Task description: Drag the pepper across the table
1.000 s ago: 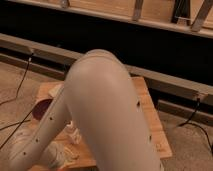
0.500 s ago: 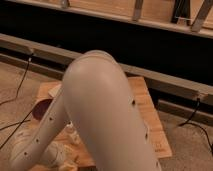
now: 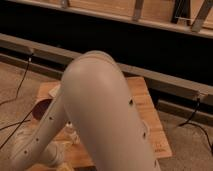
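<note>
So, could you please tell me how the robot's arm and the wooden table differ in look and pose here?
The arm is pale beige, smooth and rounded; the table is orange-brown wood, flat, with plank lines. The arm arches up in a bent elbow, while the table lies level beneath it, largely hidden by it. The gripper sits low at the lower left, at the arm's end, over the table's near edge.

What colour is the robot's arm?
The arm is cream, clearest in the camera view. Its gripper sits low left, at the table.
</note>
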`<state>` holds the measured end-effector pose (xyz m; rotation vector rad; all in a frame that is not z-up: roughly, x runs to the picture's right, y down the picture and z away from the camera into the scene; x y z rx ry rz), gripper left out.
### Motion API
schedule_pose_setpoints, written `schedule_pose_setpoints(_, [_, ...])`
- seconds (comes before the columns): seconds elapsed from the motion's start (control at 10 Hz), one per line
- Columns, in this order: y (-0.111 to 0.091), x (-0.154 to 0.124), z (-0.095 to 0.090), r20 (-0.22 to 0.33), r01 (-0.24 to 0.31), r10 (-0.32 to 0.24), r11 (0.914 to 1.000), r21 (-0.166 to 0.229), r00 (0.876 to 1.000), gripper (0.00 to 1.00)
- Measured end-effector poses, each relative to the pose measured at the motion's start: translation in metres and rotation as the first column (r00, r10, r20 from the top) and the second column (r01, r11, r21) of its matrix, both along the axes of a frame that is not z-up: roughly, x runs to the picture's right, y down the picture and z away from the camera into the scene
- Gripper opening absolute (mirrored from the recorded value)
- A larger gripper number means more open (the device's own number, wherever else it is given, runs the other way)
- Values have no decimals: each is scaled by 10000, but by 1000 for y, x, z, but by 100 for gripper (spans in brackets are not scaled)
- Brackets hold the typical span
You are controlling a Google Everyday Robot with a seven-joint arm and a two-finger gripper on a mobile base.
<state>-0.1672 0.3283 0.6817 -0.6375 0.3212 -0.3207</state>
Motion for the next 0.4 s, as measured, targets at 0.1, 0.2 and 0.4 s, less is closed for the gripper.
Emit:
schedule_pose_setpoints(0.1, [-2, 0, 2, -126, -200, 201, 9998, 82, 9997, 80])
schedule_pose_setpoints(0.2, [-3, -1, 3, -142, -226, 227, 9997, 95, 9996, 80])
schedule_pose_setpoints(0.4, [-2, -1, 3, -144, -226, 228, 9997, 91, 9996, 80])
